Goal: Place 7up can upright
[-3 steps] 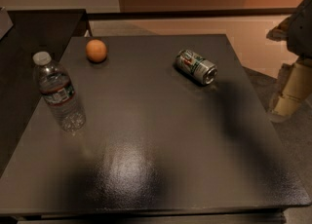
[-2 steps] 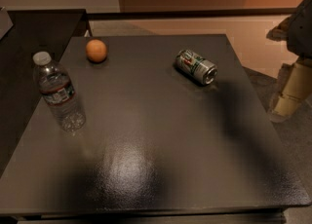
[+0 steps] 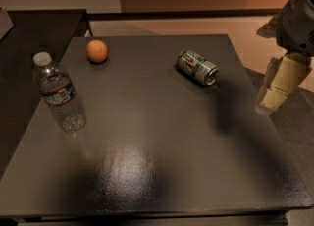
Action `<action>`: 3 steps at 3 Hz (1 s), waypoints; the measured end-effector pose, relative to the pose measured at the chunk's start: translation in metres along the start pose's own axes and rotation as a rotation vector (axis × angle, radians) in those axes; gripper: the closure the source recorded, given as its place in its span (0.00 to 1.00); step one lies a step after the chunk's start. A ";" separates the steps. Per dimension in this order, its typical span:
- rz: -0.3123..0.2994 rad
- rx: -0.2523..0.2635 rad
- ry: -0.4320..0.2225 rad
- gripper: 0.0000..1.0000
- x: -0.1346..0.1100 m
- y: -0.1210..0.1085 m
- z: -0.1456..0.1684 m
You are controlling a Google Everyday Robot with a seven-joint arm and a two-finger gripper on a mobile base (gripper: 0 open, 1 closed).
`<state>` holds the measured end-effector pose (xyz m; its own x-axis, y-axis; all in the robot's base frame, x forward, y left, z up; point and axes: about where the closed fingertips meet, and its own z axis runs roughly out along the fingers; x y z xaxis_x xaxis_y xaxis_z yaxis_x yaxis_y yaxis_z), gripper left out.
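7up can [image 3: 197, 67] is seen lying on its side at the far right of the worktop [image 3: 157, 161], well apart from the arm [image 3: 297, 18], which is held off the right edge, angled downward. Beside that edge the end effector [image 3: 269, 99] is hung, nothing touched; it is fully open. Green-and-silver label is shown, one shiny end faced near-right.

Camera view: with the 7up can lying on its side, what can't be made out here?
- Gripper: hangs off the table's right side, right of the 7up can; its arm is cut off by the top and right picture edges.
- 7up can: lies on its side; its far end faces away, and whether the near end is top or base cannot be told.
- Table: its legs are hidden under its own top.
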<state>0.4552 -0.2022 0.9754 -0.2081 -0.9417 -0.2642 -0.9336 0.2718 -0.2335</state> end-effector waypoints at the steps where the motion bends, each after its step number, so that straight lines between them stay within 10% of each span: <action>1: 0.009 -0.029 -0.018 0.00 -0.017 -0.020 0.021; 3: 0.099 -0.045 0.055 0.00 -0.050 -0.058 0.065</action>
<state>0.5390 -0.1579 0.9416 -0.3145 -0.9205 -0.2317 -0.9195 0.3561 -0.1663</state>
